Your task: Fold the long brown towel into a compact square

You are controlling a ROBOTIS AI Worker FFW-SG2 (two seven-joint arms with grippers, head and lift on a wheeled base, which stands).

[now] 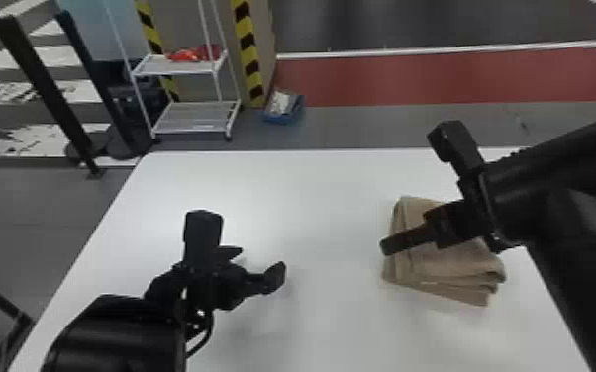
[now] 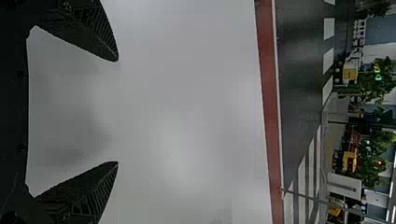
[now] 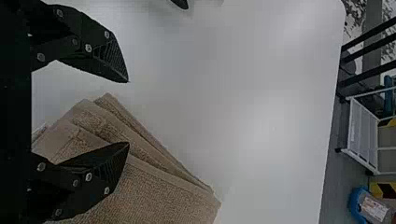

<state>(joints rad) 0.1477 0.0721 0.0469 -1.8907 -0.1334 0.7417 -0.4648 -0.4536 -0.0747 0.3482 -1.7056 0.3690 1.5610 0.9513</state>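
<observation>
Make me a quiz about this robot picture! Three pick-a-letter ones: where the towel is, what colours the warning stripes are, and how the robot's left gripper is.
1. Where is the brown towel?
A) On the wheeled rack
B) On the white table
C) On the floor

2. What colours are the warning stripes beyond the table?
A) Yellow and black
B) Blue and white
C) Green and orange

3. How is the robot's left gripper?
A) Shut on the towel
B) Shut on nothing
C) Open and empty

Answers:
1: B, the head view shows the towel lying folded on the tabletop.
2: A, yellow and black bands take turns down each strip.
3: C, its two fingers stand wide apart with nothing held between them.
</observation>
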